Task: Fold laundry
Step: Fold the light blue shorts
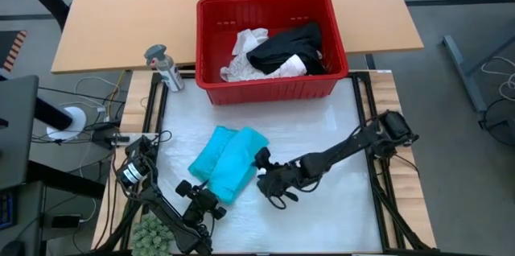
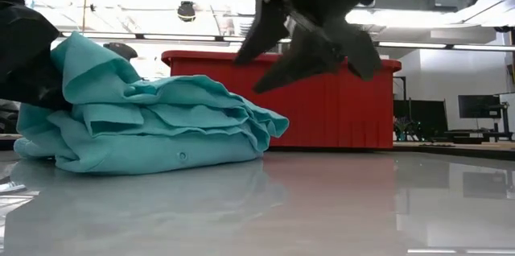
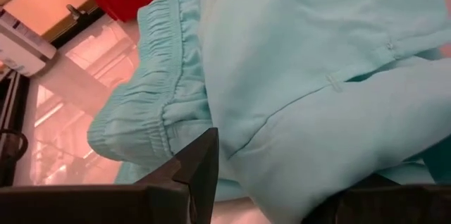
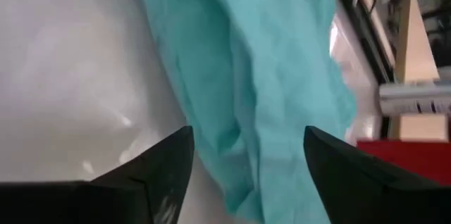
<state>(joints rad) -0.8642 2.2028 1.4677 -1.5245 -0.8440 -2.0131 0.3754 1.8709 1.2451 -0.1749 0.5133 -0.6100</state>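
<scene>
Teal garment point(image 1: 229, 162): folded bundle, mid-table, in front of red basket point(image 1: 211, 16). Remaining laundry point(image 1: 282, 51): in basket. Right gripper point(image 1: 272, 179): jaws spread wide, empty, just beside bundle's right edge. Left gripper point(image 1: 206, 198): at bundle's near-left edge, jaws partly parted around cloth; grip uncertain. Risk: either arm withdrawing may snag loose layers, dragging the fold open

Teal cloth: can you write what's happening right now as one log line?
teal cloth: folded on table | left gripper: at its near edge, gripping it | right gripper: open, beside it, holding nothing | basket: more laundry inside
</scene>
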